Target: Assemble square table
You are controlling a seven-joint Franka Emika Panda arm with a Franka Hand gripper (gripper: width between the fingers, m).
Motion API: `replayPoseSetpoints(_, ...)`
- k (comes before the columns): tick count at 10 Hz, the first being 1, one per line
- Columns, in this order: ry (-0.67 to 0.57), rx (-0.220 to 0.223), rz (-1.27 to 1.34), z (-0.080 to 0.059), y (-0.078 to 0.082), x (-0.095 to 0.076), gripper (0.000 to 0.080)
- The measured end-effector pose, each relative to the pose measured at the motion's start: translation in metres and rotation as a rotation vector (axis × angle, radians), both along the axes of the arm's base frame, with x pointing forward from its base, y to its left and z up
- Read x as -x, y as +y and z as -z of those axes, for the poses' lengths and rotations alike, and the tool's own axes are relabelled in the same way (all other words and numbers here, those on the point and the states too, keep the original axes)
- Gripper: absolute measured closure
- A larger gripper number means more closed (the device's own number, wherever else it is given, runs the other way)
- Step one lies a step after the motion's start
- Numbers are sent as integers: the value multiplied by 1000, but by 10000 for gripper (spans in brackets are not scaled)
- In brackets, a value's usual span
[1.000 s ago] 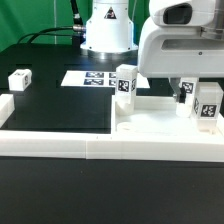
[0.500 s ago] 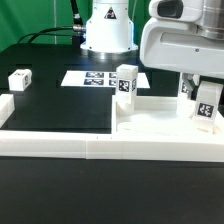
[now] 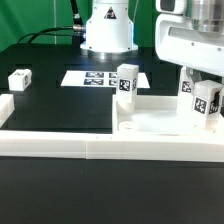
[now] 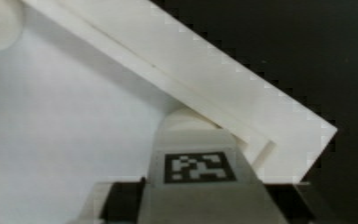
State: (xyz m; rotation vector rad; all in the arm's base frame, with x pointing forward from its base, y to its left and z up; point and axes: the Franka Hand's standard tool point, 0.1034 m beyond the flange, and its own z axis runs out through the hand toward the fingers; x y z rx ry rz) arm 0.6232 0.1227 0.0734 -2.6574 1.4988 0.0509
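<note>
Four leg blocks in view around the square slab (image 3: 160,125), itself lying flat on the black surface (image 3: 60,105). Held leg block (image 3: 205,104) upright over the slab's near corner at the exterior view's right, jaws closed on its two sides; contact with the slab unclear. Standing leg block (image 3: 126,80) upright at the slab's far left corner, another just behind the held one. Loose leg block (image 3: 20,78) well apart, off toward the exterior view's left. Marker board (image 3: 92,77) just beyond that corner; long border bar (image 3: 100,148) along the slab's near edge.

Relative to the earlier frames, we see the arm's white housing shifted toward the exterior view's right and slightly upward. The gripper (image 3: 203,92) has narrowed its jaws onto the leg block (image 3: 206,108).
</note>
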Motion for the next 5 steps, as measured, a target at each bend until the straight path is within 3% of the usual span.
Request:
replayPoseSetpoints(3,21,-15,213,0,1,0,509)
replayPoseSetpoints(5,8,-64,464,1,-3,-4,509)
